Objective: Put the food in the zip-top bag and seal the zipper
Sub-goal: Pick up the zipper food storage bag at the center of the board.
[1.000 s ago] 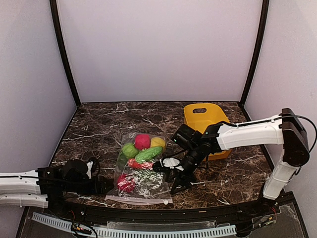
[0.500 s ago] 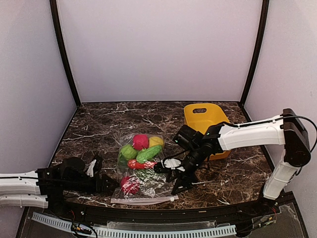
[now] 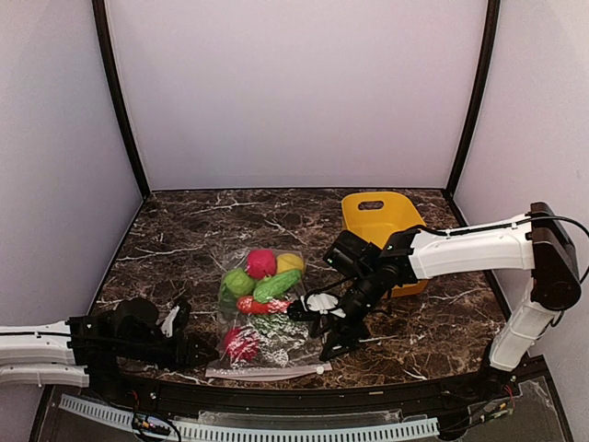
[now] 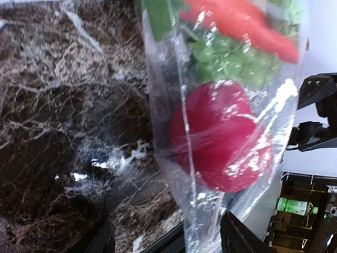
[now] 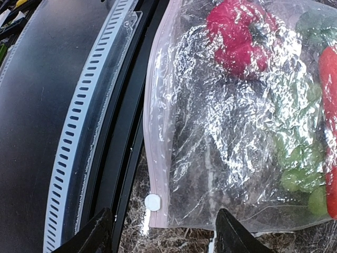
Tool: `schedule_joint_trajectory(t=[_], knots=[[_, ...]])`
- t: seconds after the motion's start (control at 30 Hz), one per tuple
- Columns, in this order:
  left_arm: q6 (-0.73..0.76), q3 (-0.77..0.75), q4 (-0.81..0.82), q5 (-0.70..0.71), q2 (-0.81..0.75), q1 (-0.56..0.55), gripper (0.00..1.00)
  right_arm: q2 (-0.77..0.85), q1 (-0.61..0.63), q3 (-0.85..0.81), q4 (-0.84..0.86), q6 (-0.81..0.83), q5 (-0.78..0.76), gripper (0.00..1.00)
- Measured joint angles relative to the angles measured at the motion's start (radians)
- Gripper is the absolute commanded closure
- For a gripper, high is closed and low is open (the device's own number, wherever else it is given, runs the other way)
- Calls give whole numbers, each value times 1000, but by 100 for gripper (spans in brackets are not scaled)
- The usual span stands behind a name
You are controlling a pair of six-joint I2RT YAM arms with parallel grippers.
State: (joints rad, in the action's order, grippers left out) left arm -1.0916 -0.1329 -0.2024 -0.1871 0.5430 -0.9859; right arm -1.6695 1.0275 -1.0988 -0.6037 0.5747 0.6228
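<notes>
Your left pincer [image 4: 167,240] is spread, the zip-top bag [image 4: 168,79] lying just ahead with red round food [image 4: 221,142] inside. Your right pincer [image 5: 160,232] is spread too, the zipper [image 5: 151,132] lying on the surface [image 5: 176,240] just ahead of its fingers.

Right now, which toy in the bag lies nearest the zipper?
The dark red round one, just behind the zipper; the others lie deeper in the bag.

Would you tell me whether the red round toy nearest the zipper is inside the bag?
Inside: the left wrist view shows the red round toy under the crinkled, glinting film of the zip-top bag.
</notes>
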Motion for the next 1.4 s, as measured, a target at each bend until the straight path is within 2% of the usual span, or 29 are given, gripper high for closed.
schedule_joint_trajectory(t=[0.07,0.17,0.3,0.4,0.43,0.47,0.53,0.77,0.97,1.17,1.4], knots=[[13,2,31,-30,85,-1,39,0,0,-1,-2,0,-1,35],[24,3,122,-72,184,-1,51,0,0,-1,-3,0,-11,35],[38,3,233,-121,286,-1,61,0,0,-1,-3,0,-19,35],[38,2,301,-146,315,-1,80,0,0,-1,-3,0,-22,35],[35,0,315,-148,315,-1,83,0,0,-1,-3,0,-22,36],[38,-8,327,-150,313,-1,92,0,0,-1,-3,0,-22,36],[39,-32,343,-147,309,-1,98,0,-4,-1,-6,0,-21,36],[116,-228,359,-83,323,-1,99,34,-84,-43,-60,14,-10,32],[191,-428,371,13,431,2,99,191,-159,-79,-87,43,-15,27],[196,-529,425,174,501,23,99,330,-204,-79,-109,45,-6,26],[140,-590,586,409,588,43,99,336,-209,-77,-130,26,2,27]])
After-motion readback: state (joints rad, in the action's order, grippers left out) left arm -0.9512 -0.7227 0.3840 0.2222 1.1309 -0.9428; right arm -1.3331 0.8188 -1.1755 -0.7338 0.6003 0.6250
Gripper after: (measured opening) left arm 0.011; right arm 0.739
